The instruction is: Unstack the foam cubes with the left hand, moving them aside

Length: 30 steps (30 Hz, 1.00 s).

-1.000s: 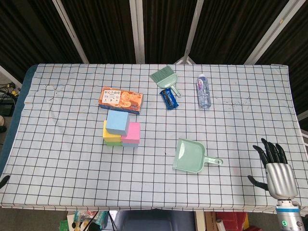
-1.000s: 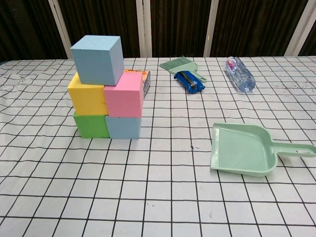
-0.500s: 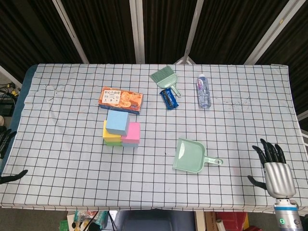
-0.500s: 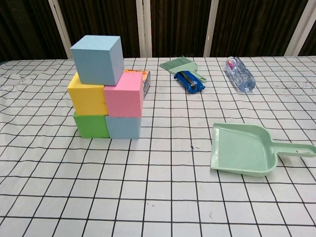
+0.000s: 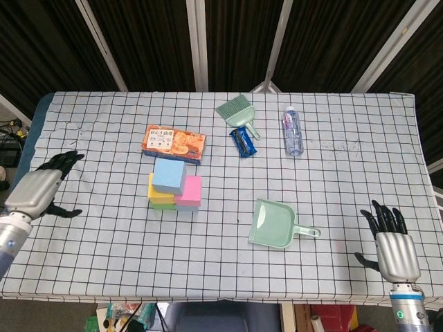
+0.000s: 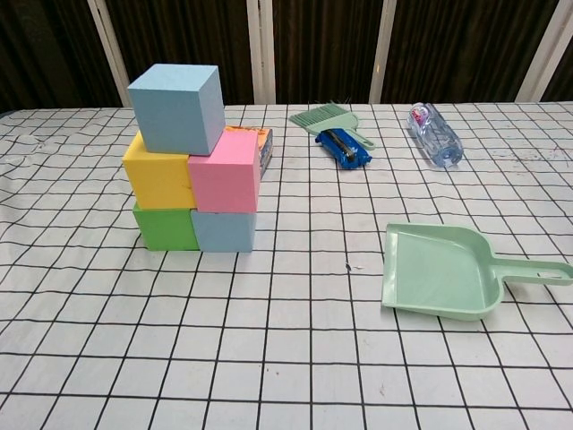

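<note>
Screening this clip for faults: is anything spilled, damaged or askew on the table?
Only minor: the top light-blue cube sits twisted and off-centre on the stack, and the water bottle lies on its side. Nothing looks spilled or damaged.

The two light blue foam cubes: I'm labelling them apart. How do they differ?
The top blue cube crowns the stack, resting on the yellow cube; the bottom blue cube sits on the table under the pink cube. The top one looks turned askew; the bottom one sits aligned. Both untouched.
</note>
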Tool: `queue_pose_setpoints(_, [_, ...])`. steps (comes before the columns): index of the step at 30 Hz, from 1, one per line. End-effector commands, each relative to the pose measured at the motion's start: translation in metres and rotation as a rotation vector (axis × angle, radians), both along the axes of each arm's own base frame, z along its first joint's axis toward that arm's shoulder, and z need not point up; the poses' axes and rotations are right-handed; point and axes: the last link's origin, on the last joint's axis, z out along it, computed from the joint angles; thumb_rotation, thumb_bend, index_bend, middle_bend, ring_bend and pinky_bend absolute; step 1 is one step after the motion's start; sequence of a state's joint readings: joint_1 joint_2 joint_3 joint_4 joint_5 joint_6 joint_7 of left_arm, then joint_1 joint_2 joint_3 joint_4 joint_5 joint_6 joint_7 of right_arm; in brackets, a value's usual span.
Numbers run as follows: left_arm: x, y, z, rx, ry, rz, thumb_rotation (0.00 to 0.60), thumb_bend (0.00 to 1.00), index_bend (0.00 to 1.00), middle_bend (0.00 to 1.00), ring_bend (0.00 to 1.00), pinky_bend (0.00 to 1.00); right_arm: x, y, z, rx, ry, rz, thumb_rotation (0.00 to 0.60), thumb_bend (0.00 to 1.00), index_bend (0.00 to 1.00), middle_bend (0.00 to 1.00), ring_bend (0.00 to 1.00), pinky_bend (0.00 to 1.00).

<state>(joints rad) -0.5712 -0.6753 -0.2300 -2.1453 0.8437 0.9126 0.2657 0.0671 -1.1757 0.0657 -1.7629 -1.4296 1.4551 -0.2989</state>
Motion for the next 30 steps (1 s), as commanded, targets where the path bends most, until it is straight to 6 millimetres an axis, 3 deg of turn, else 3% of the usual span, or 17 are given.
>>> queue_pose_setpoints(1, [0.033,0.016,-0.020,-0.029,-0.013,-0.044,0.600,0.05,0.05,0.00,0.00,0.13,0.000,-0.001,0.000,0.001,0.000,-0.003,0.600,0.12,0.18,0.03,0.07,0.00])
queue_pose_setpoints(18, [0.088,0.041,-0.078,-0.059,0.001,-0.095,0.600,0.05,0.05,0.00,0.00,0.13,-0.003,0.001,0.008,-0.013,-0.018,-0.013,0.600,0.12,0.18,0.03,0.07,0.00])
queue_pose_setpoints(30, [0.119,0.043,-0.110,-0.068,0.030,-0.176,0.600,0.14,0.07,0.07,0.02,0.16,-0.004,0.001,0.012,-0.025,-0.028,-0.014,0.600,0.12,0.18,0.03,0.07,0.00])
